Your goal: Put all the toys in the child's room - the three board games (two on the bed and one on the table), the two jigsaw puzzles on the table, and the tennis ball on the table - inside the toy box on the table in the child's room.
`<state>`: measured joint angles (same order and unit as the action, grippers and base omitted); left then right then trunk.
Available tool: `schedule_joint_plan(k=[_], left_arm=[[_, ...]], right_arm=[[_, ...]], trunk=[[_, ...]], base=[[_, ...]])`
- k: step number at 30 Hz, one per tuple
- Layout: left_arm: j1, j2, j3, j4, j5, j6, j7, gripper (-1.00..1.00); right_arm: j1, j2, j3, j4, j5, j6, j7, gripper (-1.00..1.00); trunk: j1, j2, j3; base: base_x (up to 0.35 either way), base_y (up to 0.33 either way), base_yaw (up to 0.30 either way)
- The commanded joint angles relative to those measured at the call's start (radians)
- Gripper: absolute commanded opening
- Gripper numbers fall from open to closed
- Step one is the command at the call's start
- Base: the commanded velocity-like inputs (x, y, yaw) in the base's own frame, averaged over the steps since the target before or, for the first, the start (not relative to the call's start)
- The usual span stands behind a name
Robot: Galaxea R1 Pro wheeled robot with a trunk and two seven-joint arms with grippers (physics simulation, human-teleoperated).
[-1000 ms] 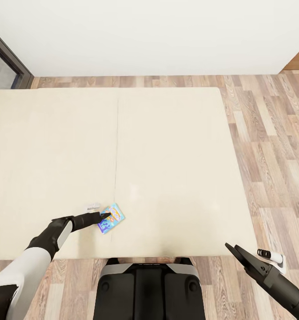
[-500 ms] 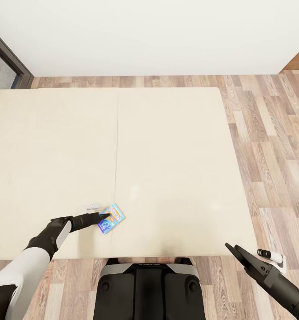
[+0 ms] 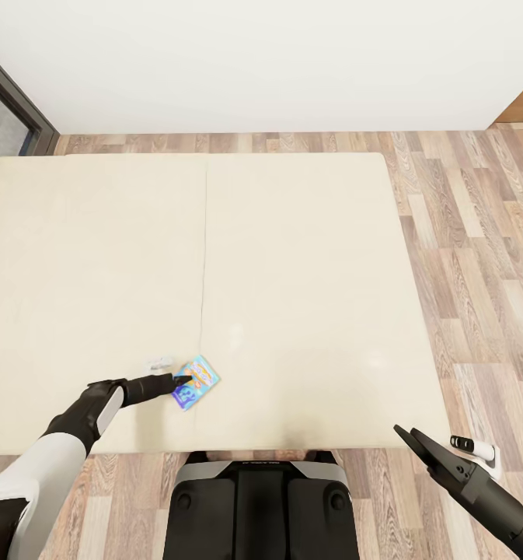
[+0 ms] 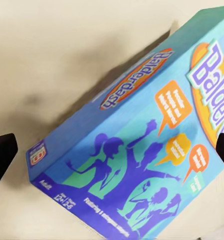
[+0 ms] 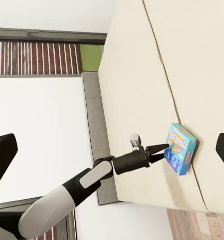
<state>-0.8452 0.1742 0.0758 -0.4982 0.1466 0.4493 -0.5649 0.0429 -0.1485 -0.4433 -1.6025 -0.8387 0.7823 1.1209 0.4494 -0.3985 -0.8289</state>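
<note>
One board game [image 3: 194, 382] lies on the cream bed [image 3: 292, 295] above wood flooring [image 3: 479, 233], between the spread left gripper [image 3: 185, 380] fingers.

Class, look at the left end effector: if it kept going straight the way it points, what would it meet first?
Most likely the blue board game box on the bed; the left end effector already sits at its edge, fingers open.
</note>
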Motion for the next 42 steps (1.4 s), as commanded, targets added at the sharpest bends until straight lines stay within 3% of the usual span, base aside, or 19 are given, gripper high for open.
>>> schedule_joint_plan(k=[1,5,15,42], left_arm=[[0.000,0.000,0.003,0.000,0.005,0.012,-0.004,1.00],[0.000,-0.001,0.003,0.000,0.004,0.017,-0.009,1.00],[0.000,-0.003,0.000,0.000,0.000,0.020,-0.090,1.00],[0.000,-0.004,0.001,-0.001,0.001,0.019,-0.098,1.00]], right_arm=[[0.000,0.000,0.000,-0.001,-0.005,0.006,-0.001,1.00],[0.000,0.000,0.000,-0.001,-0.005,0.006,0.000,1.00],[0.000,0.000,0.000,-0.001,-0.006,0.006,0.000,1.00],[0.000,0.000,0.000,-0.001,-0.007,0.006,-0.001,1.00]], trunk=[[0.001,-0.002,-0.001],[0.001,-0.002,-0.001],[0.001,-0.002,-0.001],[0.001,-0.002,-0.001]], base=[[0.000,0.000,0.000],[0.000,0.000,0.000],[0.000,-0.065,0.000],[0.000,-0.063,0.000]])
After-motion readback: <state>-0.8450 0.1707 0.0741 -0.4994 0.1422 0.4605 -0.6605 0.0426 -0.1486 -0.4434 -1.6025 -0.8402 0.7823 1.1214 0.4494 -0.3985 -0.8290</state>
